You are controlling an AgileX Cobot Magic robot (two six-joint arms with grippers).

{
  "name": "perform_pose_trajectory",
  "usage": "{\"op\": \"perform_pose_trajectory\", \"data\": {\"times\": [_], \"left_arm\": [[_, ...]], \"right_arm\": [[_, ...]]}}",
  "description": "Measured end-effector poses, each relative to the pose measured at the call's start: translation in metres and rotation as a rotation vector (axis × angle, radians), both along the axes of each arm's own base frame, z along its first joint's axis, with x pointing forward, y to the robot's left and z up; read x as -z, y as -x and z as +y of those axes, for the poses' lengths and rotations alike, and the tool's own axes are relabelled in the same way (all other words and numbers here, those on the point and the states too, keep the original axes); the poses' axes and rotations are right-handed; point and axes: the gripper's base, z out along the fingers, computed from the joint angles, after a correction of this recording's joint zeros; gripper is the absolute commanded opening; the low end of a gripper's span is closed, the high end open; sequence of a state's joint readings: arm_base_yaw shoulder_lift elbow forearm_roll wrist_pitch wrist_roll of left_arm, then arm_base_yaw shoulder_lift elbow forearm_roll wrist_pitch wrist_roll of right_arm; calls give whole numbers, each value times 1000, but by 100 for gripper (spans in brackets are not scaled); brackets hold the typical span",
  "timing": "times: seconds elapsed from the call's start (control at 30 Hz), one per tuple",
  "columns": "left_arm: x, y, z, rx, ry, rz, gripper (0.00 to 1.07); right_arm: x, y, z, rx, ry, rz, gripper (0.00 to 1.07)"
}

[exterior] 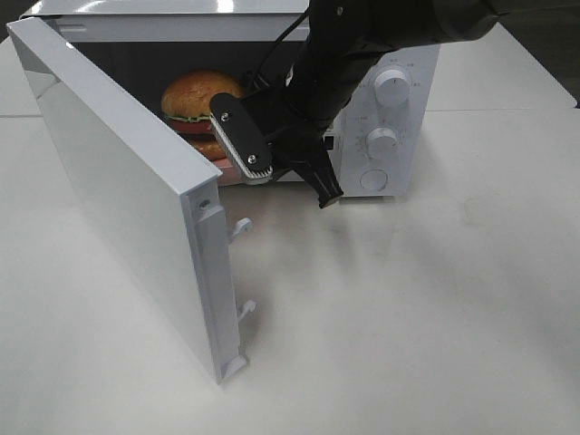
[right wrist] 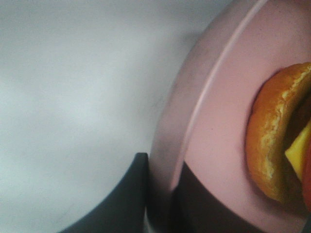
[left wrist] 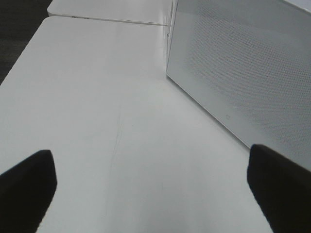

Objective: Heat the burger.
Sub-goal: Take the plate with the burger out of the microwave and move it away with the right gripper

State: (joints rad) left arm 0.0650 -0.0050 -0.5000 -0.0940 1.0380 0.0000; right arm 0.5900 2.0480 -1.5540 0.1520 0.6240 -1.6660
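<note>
Right gripper (right wrist: 163,194) clamped on rim of round pink plate (right wrist: 214,121) carrying glossy golden-bun burger (exterior: 201,98), inside open white microwave (exterior: 399,109). Left gripper (left wrist: 150,187) spread wide, empty, beside microwave.

Black right arm (exterior: 362,45), thin black cable; black screwed plate; fingers (right wrist: 121,204) look dark, blurred.

surface: white table (exterior: 435,299) | on it: white microwave (exterior: 399,118), door open
</note>
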Motion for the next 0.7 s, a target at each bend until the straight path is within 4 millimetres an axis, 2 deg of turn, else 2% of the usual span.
{"op": "perform_pose_trajectory", "data": {"times": [0.3, 0.7], "left_arm": [[0, 0, 0, 0, 0, 0, 100], [0, 0, 0, 0, 0, 0, 100]], "right_arm": [[-7, 18, -10, -15, 3, 13, 0], [-16, 57, -31, -25, 6, 27, 0]]}}
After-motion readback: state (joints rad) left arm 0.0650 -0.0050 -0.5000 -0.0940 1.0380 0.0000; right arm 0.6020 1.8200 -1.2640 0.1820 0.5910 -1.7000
